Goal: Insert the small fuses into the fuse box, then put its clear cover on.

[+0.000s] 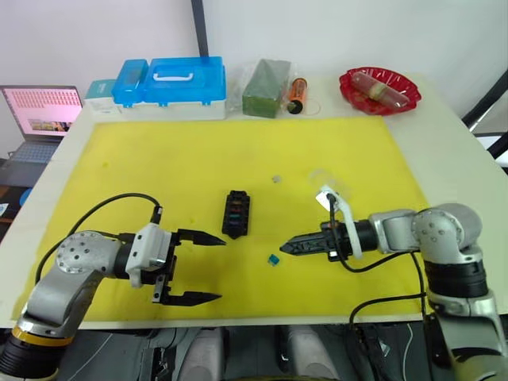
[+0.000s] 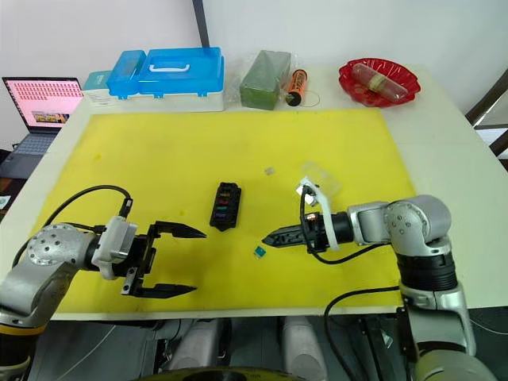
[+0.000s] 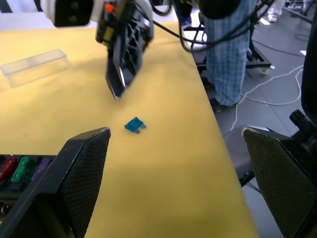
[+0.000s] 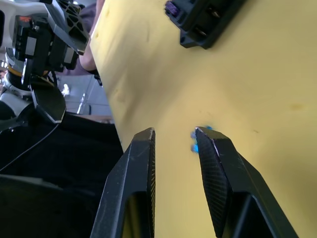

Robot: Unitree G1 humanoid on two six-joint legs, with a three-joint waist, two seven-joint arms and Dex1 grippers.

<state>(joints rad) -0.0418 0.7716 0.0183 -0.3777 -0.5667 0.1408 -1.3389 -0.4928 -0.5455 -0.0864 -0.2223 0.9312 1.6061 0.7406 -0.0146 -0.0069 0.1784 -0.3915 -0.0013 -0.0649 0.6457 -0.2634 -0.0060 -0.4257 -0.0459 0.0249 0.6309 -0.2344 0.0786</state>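
Fuse box holds several fuses; teal fuse loose at its 4 o'clock, cover off; right gripper slightly parted, empty, left gripper spread.

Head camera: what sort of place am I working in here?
Probably a robot lab or test workspace: a white table with a yellow mat, a laptop beside it, and loose cables on the floor.

Silver arms, black jaws, black cables
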